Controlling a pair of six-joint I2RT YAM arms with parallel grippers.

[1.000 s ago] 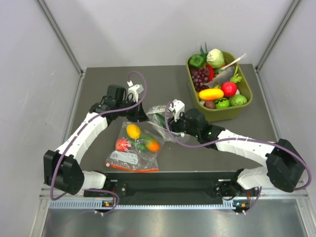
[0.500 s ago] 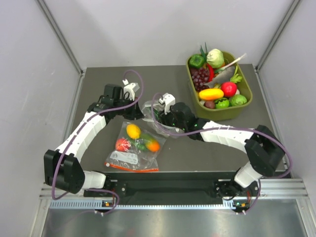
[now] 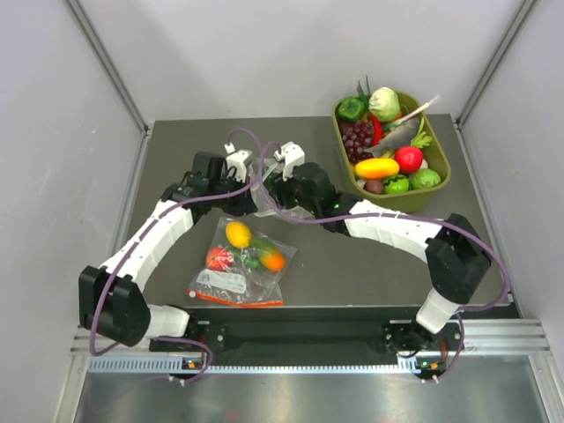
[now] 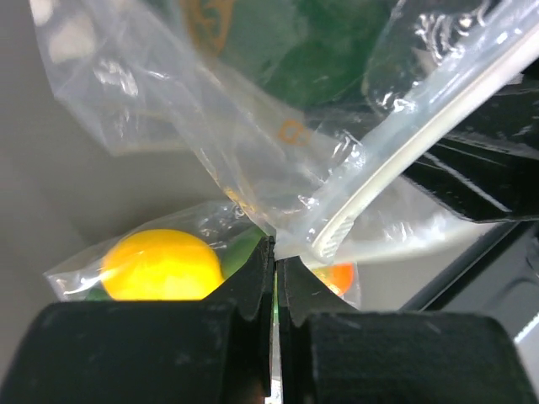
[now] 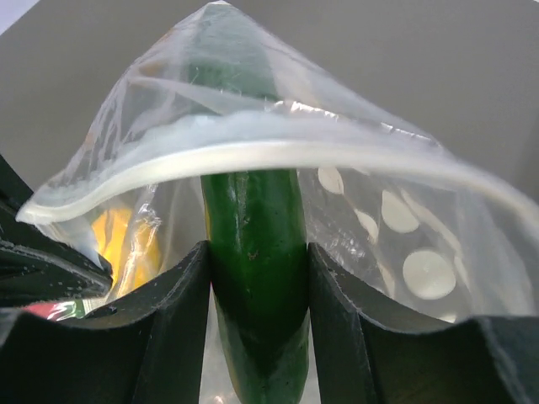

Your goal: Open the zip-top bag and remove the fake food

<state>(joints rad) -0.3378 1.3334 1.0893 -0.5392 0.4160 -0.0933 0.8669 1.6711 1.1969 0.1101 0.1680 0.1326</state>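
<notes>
On the left, the left gripper is clenched on a thin fold of the zip-top bag, just beside its white zip strip. The bag hangs between the 2 grippers, above the dark table, with its mouth gaping. Below it and nearer the arm bases lies a second clear bag with a red-orange strip, holding a yellow fruit, a red one and an orange one. To the right, the right gripper is grasping the green cucumber, 1 finger pressed on each side of it, under the arching zip strip. The yellow fruit shows through the bag left of the cucumber, and white dots to its right. At far right, a green bin holds more toy produce.
</notes>
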